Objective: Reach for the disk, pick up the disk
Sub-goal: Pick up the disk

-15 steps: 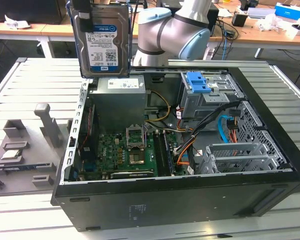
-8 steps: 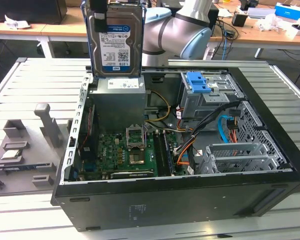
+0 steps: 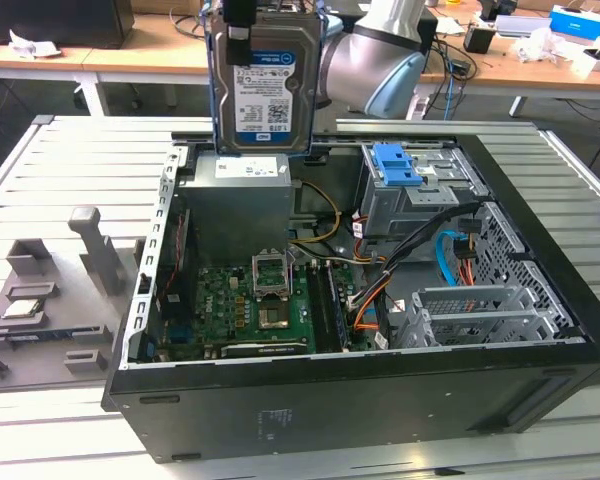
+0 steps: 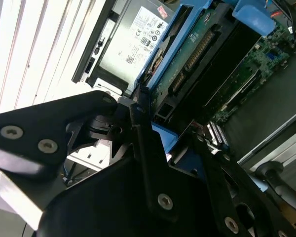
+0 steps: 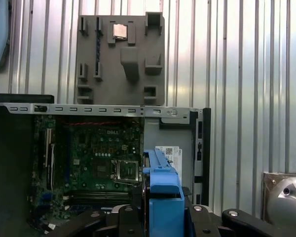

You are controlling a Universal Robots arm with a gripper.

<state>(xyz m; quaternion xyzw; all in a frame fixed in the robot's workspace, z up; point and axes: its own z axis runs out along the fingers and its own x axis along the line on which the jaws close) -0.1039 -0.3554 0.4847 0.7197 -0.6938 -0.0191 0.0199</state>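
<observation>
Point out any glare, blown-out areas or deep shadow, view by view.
Exterior view: even light, mild sheen on the silver rectangular hard drive. Second wrist view: slatted table blown out white; black pincer in deep shadow. First wrist view: bright streaks on the slats.

my gripper (image 3: 242, 12) holds disk (image 3: 266, 82) above computer case (image 3: 380, 400) | parts tray (image 3: 40, 300) at exterior view's left of case | both on slatted table (image 3: 80, 160)
</observation>
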